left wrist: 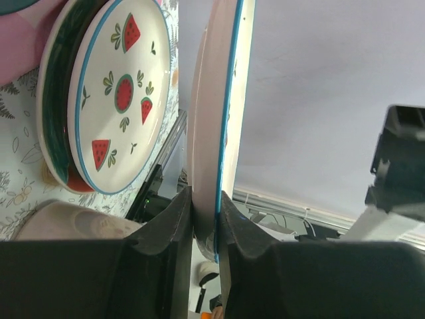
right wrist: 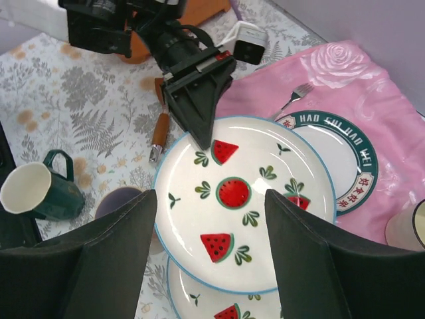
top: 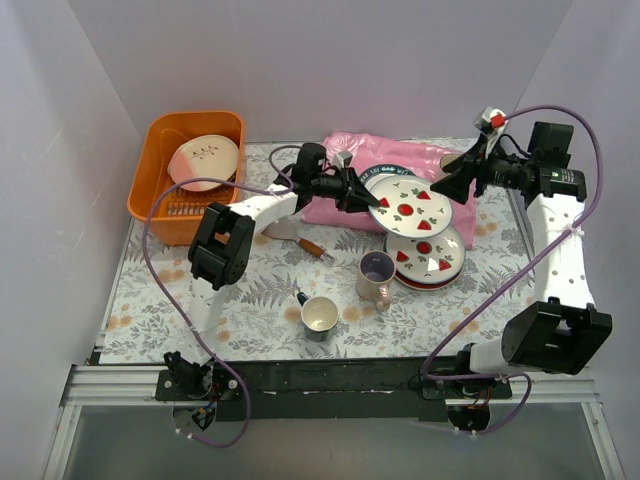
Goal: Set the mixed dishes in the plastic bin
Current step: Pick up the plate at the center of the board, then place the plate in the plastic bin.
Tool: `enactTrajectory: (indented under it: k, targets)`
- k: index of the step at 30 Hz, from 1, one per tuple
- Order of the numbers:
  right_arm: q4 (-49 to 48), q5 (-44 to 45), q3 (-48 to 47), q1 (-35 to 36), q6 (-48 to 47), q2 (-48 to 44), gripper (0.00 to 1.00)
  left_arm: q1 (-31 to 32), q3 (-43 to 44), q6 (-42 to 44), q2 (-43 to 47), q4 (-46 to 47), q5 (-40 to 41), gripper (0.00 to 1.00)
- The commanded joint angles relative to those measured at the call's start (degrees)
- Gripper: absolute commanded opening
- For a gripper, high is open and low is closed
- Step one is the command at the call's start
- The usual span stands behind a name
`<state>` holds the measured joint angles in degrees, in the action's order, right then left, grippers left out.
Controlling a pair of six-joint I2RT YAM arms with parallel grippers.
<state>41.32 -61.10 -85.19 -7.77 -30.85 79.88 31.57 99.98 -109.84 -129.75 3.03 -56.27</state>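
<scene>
A fern-print tablecloth (top: 200, 300) covers the table, and plain pale walls (top: 350, 60) close it in at 9, 12 and 3 o'clock. A pink cloth (top: 345, 150) with a rose pattern lies at 12 o'clock.

At 10 o'clock stands the orange bin (top: 150, 170), with part of its slotted base hidden by a beige bowl (top: 207, 160) that lies tilted in its far end. A wooden-handled utensil (top: 305, 243) lies near the centre, its blade half under the left arm and hard to identify. Near 6 o'clock are a cream mug (top: 320, 314) and a lilac mug (top: 376, 276). At 3 o'clock a second watermelon plate (top: 432, 255) covers most of a red-rimmed teal plate (left wrist: 58, 106). A green-rimmed plate (right wrist: 362, 156) is partly hidden behind the held plate, and a cup (right wrist: 406, 229) is cut off at the right wrist view's edge.

The bin's long axis runs roughly 12 to 6 o'clock. The left gripper (top: 368, 200) is clamped on the 9 o'clock rim of the held watermelon plate (top: 412, 205), which hangs above the table just right of centre with its painted face up. The left wrist view shows it edge-on. The right gripper (top: 450, 186) hovers at the plate's 2 o'clock side, fingers (right wrist: 86, 266) spread wide with nothing between them
</scene>
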Motion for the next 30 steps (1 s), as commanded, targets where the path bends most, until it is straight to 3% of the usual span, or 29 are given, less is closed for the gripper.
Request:
enactTrajectory:
  k: [1,7,17,30]
  targets:
    - [-9.8,-5.3,-0.6,-4.4,12.1,0.5,0.74,-2.7,-3.4,-1.3,12.2,9.9,-3.3,0.00]
    - [-19.3,-4.7,4.0,-8.4,20.5,-0.6,0.74,-6.7,-11.1,-2.5,19.2,14.4,-2.5,0.00]
    - [-19.4,-2.5,9.7,-9.5,19.7,-1.8,0.74,-15.9,-17.5,-3.1,29.1,17.1,-0.9,0.00]
    - [-19.1,-1.6,14.6,-9.5,17.7,-3.2,0.74,-34.3,-20.9,-2.9,37.0,16.3,-0.2,0.00]
